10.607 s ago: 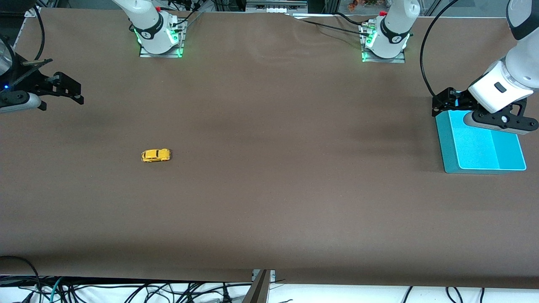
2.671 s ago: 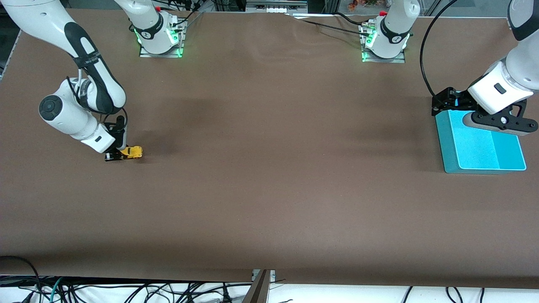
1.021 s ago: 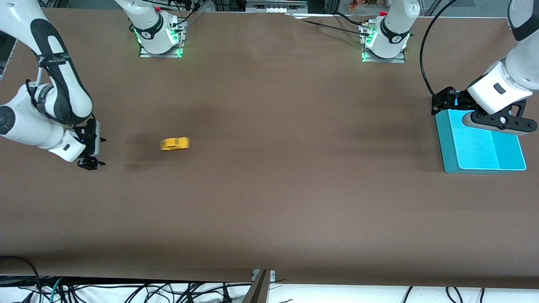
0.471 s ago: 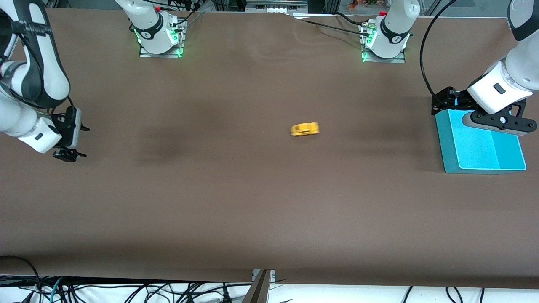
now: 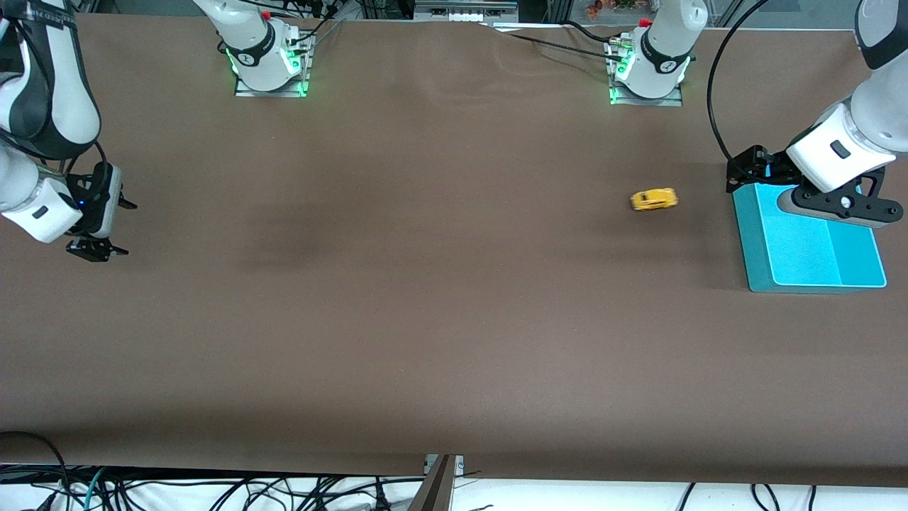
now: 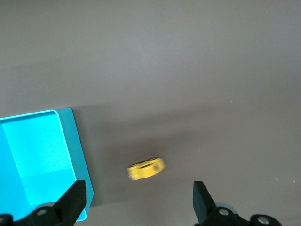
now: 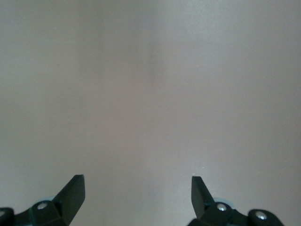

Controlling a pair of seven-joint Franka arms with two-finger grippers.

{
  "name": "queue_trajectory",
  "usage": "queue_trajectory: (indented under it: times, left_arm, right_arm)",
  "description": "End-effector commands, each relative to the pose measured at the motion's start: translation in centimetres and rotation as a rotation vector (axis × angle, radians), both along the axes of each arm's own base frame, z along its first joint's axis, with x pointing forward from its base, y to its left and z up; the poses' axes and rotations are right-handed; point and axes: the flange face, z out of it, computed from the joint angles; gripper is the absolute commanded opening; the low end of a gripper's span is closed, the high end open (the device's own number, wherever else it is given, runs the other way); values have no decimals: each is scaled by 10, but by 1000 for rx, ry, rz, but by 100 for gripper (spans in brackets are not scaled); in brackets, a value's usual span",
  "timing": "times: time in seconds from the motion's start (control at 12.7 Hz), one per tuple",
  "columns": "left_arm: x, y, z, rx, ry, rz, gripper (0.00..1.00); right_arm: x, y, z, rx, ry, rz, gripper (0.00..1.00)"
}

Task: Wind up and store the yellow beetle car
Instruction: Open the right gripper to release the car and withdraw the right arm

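Observation:
The yellow beetle car point(image 5: 654, 199) stands on its wheels on the brown table, blurred, close beside the teal tray point(image 5: 753, 245) toward the left arm's end. My left gripper point(image 5: 739, 176) is open and empty, high over the tray's edge that lies farthest from the front camera. In the left wrist view the car point(image 6: 146, 168) lies between the tray point(image 6: 42, 160) and my open left gripper point(image 6: 138, 200). My right gripper point(image 5: 120, 228) is open and empty over bare table at the right arm's end. The right wrist view shows only table past the right gripper point(image 7: 137, 190).
The two arm bases point(image 5: 269, 64) point(image 5: 649, 71) stand along the table edge farthest from the front camera. Cables point(image 5: 213, 490) hang below the edge nearest the front camera. The tray holds nothing.
The car, let go by my right gripper, has rolled from the table's middle to beside the tray. My right gripper has drawn back toward its own end. The left arm has not moved.

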Motion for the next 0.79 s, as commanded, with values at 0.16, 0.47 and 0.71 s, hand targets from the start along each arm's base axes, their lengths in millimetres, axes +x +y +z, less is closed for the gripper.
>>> queue_trajectory:
  times: [0.16, 0.47, 0.71]
  left_arm:
    - [-5, -12, 5, 9, 39, -16, 100]
    - [-17, -28, 7, 7, 99, -109, 100]
    - [-18, -23, -8, -47, 152, -444, 100]
  right_arm:
    - [-7, 0, 32, -10, 7, -40, 100]
    - [-9, 2, 59, -22, 10, -177, 100]
    - [-18, 15, 90, -45, -20, -353, 100]
